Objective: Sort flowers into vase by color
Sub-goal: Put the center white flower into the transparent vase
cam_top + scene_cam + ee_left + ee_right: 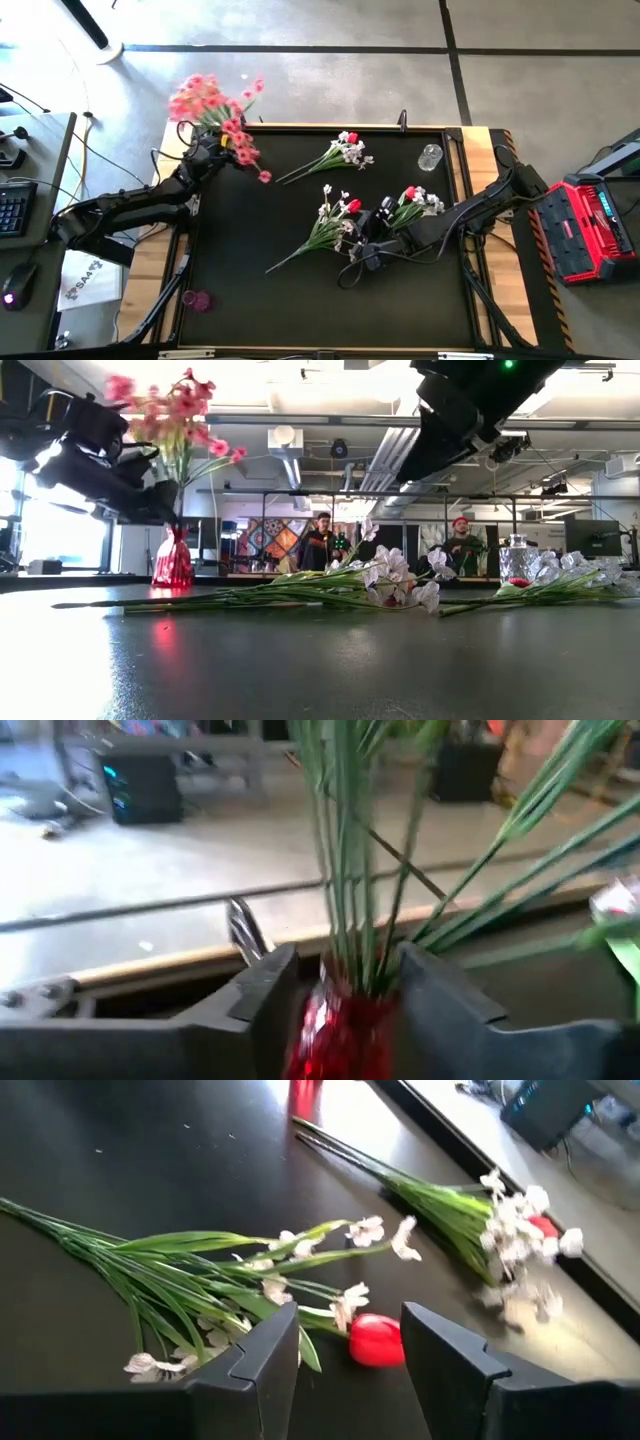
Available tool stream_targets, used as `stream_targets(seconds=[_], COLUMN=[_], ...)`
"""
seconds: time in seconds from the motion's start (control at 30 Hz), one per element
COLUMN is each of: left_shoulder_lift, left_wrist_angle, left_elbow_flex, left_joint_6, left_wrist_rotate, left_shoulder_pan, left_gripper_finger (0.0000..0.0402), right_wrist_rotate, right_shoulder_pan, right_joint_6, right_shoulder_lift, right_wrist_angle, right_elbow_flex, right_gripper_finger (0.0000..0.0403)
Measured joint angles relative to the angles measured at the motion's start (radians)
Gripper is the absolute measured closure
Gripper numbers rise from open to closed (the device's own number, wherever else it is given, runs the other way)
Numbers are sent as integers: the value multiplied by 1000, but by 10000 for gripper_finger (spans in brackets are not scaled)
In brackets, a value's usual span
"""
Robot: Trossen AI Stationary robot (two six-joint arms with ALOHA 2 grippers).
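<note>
Red vase (335,1035) blurred and cut off at the left wrist view's lower edge, pink blossoms out of that view, two distant people (325,540) small but visible in the low view

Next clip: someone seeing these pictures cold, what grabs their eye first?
The pink flowers standing in a red vase at the table's far left corner stand out first, with the left gripper open on either side of the vase's neck. Next come three loose sprays of white blossoms and red buds lying on the black table; the right gripper hovers open over a red bud of the middle spray.
</note>
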State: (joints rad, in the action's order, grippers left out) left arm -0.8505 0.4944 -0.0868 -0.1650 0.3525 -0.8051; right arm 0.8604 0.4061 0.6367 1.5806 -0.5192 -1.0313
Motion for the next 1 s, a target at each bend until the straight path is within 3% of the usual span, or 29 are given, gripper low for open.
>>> stream_targets(seconds=[0.23, 0.37, 0.67, 0.87, 1.0], left_shoulder_lift=[1, 4, 70, 119, 126], left_wrist_angle=[-170, -228, -549, -955, -1114], left_elbow_flex=[-53, -107, -280, -431, -497], left_joint_6=[17, 33, 72, 65, 59], left_wrist_rotate=[-61, -63, -22, -86, -135], left_shoulder_pan=[0, 0, 0, 0, 0], left_gripper_finger=[150, 124, 117, 117, 117], right_wrist_rotate=[-23, -42, -85, -111, -122], right_shoulder_pan=[0, 0, 0, 0, -1], right_joint_6=[261, 306, 316, 300, 298], right_shoulder_lift=[0, 0, 0, 0, 0], right_wrist_angle=[-157, -180, -180, -184, -200], right_elbow_flex=[0, 0, 0, 0, 0], right_gripper_finger=[237, 238, 238, 238, 238])
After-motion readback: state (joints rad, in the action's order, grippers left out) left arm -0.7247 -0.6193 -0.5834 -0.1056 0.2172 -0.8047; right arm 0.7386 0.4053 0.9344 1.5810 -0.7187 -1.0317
